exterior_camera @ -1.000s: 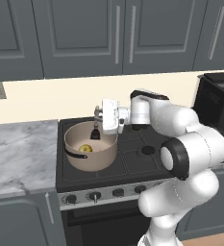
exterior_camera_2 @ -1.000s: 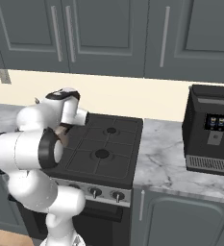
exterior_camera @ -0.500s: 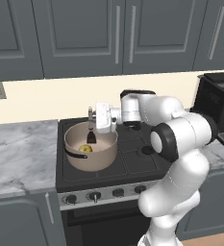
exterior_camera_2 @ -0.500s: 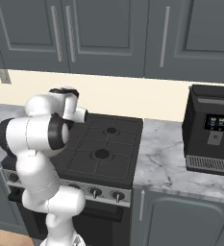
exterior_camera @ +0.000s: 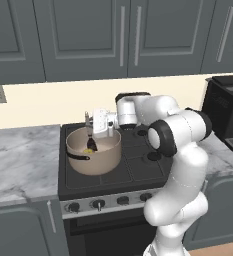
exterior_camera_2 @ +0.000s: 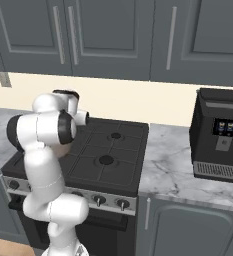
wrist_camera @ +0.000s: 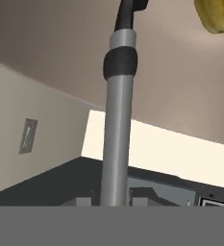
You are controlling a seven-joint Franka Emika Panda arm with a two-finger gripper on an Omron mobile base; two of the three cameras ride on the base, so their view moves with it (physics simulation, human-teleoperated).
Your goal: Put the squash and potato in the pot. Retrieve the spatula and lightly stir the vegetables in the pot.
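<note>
- Left base view: a black stove (exterior_camera: 113, 170) sits between two stretches of grey marble bench (exterior_camera: 20, 160), with dark cabinets (exterior_camera: 88, 37) above and a black coffee machine (exterior_camera: 228, 112) at the right edge. The beige pot (exterior_camera: 94, 151) stands on the stove's front left burner, its thin dark handle toward the front left. The white arm (exterior_camera: 180, 135) reaches leftward across the stove, and the pincer (exterior_camera: 92, 131) hangs over the pot's far rim. The spatula (exterior_camera: 91, 142) points down from it into the pot, dark blade low inside. A yellow speck on the pale pot floor just beside the blade is the squash (exterior_camera: 88, 150). The pincer's jaws are too small to make out here.
- Right base view: the arm's own elbow and shoulder stand in front of the pot and hide almost all of it. The stove's right burners, the marble bench (exterior_camera_2: 173, 170) and the coffee machine (exterior_camera_2: 219, 135) lie in plain sight.
- Hand view: the spatula's grey handle (wrist_camera: 117, 134) rises from between the closed pincer tips, which clamp it at the bottom edge. Its dark neck is cut off at the top. The squash (wrist_camera: 217, 14) lies on the pot's pale inside (wrist_camera: 60, 53), cut off at the upper right corner. The potato cannot be made out.
</note>
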